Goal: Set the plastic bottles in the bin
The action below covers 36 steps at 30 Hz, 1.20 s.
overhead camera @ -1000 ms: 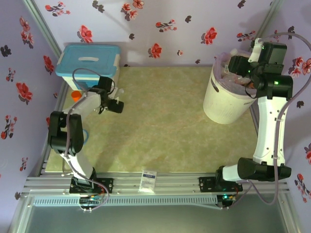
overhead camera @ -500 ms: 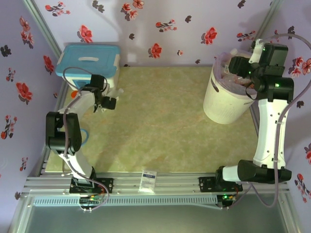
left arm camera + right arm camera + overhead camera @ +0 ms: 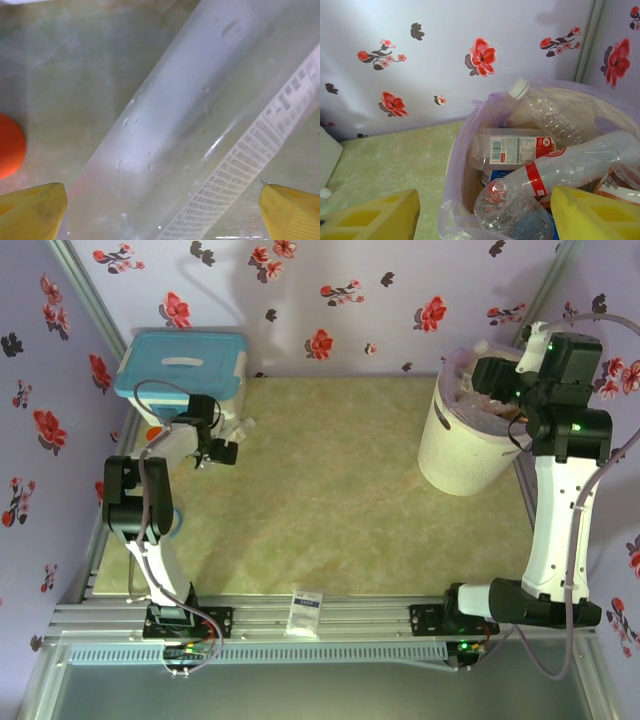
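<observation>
A clear plastic bottle [image 3: 165, 125] with a strip of printed label lies slantwise on the tabletop. My left gripper [image 3: 162, 215] is open and straddles it, one yellow fingertip [image 3: 32, 210] on each side, apart from it. In the top view the left gripper [image 3: 222, 448] sits beside the blue-lidded box. My right gripper [image 3: 482, 217] hangs open over the white bin [image 3: 455, 455], holding nothing. Inside the pink liner [image 3: 457, 165] lie several bottles: one with a barcode label [image 3: 512, 147], one with a red band [image 3: 575, 167], and one with a white cap [image 3: 545, 112].
A white box with a light-blue lid [image 3: 180, 365] stands at the back left, close behind the left gripper. A small orange cylinder [image 3: 10, 145] lies left of the bottle. A white packet [image 3: 305, 612] rests on the front rail. Flowered walls enclose the table.
The left gripper has moved left and back toward the blue-lidded box, down over the clear bottle. The right arm has barely shifted above the bin.
</observation>
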### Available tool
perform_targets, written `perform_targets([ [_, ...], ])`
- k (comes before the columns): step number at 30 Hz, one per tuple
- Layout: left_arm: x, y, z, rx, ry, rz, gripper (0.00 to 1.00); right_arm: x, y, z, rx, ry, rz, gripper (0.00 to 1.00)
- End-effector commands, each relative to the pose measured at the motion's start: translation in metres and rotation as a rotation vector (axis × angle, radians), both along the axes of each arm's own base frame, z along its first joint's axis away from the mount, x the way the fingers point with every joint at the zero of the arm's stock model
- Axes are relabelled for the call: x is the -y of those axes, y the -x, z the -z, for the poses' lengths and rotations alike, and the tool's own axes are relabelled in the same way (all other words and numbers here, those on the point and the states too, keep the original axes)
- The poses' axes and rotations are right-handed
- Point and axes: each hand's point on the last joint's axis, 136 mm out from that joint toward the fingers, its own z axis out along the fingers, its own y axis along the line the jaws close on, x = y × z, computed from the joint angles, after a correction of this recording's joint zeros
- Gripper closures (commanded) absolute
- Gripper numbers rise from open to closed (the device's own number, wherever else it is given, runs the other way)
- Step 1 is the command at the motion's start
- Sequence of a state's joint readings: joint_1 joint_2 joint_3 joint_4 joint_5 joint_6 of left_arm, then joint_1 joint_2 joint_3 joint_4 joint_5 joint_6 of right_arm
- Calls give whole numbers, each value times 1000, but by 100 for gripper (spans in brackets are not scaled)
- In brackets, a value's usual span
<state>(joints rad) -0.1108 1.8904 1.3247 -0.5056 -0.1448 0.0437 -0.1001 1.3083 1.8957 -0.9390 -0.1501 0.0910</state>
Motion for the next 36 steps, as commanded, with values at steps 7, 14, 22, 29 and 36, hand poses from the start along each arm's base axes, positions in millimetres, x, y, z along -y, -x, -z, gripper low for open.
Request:
perform_targets([
  [7,5,7,19,-72,20,9,7,-8,8,-17,64,-37,-31,29],
  [14,7,10,14,-66,25,7,30,-10,11,-19,70,-41,-37,29],
  [22,33,28,-17,-16,100,43,46,-33,24,-26,76,-65,-104,30],
  [29,97,58,-79,153,284,165,47,-102,38,-24,68,-110,-292,31],
  [36,169,81,-145,378,536,298,58,-188,28,17,4,-230,-476,26],
])
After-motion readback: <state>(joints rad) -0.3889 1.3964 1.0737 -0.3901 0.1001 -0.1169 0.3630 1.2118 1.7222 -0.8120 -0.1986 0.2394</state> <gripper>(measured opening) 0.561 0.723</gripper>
